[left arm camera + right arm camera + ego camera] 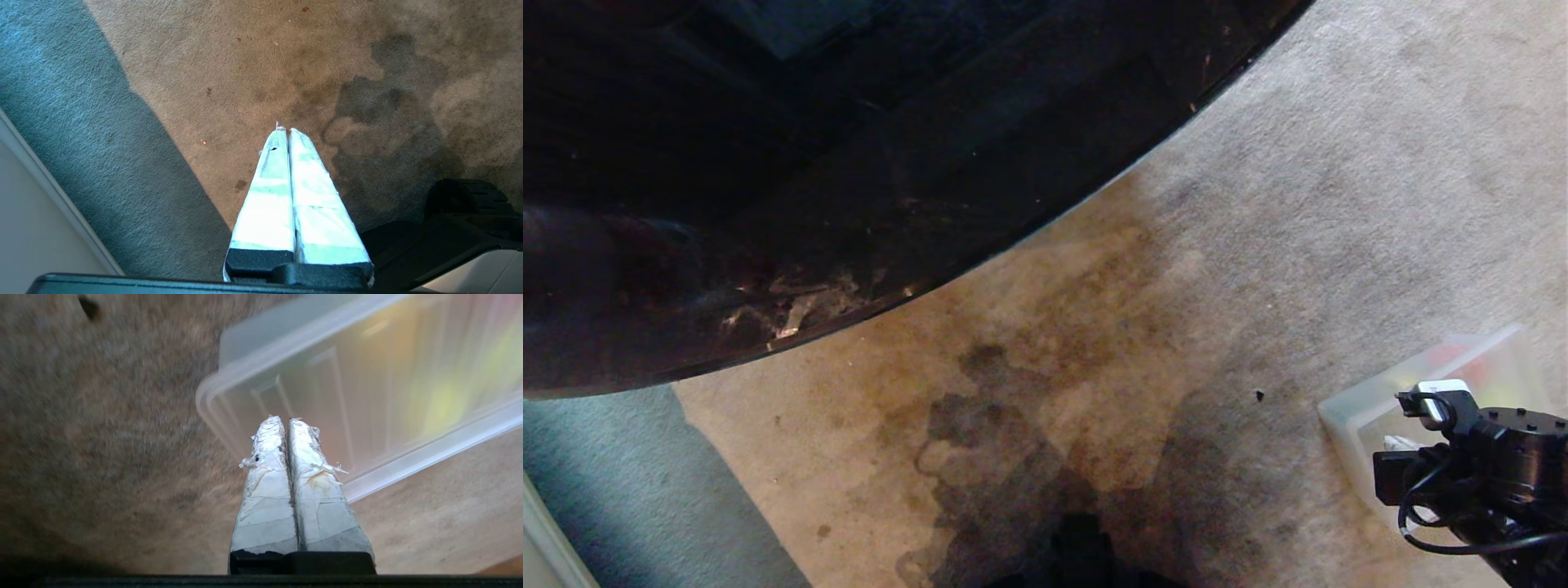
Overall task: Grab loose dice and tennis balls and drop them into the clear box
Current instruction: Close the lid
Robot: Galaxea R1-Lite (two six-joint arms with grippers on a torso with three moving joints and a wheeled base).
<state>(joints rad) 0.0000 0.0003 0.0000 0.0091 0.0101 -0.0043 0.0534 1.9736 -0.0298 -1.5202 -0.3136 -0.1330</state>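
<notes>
The clear box [1349,411] stands on the carpet at the lower right of the head view, with my right arm [1486,465] hanging over its near part. In the right wrist view the right gripper [284,419] is shut and empty, its taped fingertips above the clear box [261,359] near one corner. A blurred yellow-green shape [443,404] and a red shape [1462,355] show inside the box; I cannot tell what they are. No loose dice or tennis balls show on the carpet. The left gripper [284,130] is shut and empty, parked over bare carpet.
A dark glossy round table [849,163] fills the upper left of the head view, its edge curving over the stained beige carpet [1094,327]. A small dark speck [1259,395] lies left of the box. A white baseboard [539,539] runs along the lower left. My base [457,220] is beside the left gripper.
</notes>
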